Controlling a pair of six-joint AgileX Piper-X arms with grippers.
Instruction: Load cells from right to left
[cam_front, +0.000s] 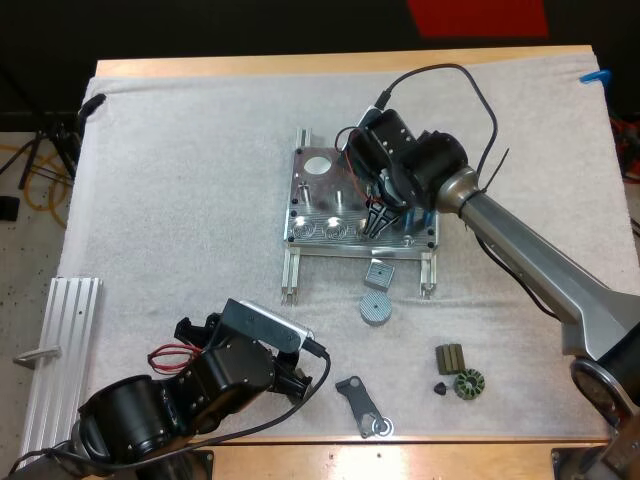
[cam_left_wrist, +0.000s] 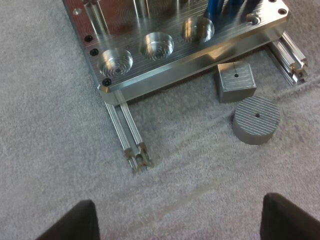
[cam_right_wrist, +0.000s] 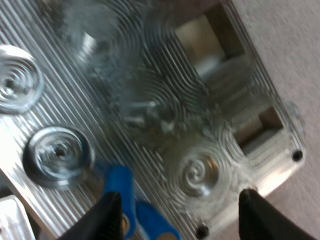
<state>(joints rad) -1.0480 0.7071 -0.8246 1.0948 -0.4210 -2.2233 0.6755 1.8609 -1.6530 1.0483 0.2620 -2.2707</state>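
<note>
Both spread | right hand (cam_front: 380, 222) over fixture (cam_front: 318, 195) | left hand (cam_left_wrist: 177, 219) high above mat (cam_front: 180, 200)

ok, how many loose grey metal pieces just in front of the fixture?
2: a square block close to the fixture's front edge, and a round disc beside it, farther out. Both fully visible.

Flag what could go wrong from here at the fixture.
The right gripper hangs open over the fixture, one side close beside the blue cells; coming down here could knock them askew. The block and disc lie loose by the fixture's near edge, so a low sweep could shove them.
</note>
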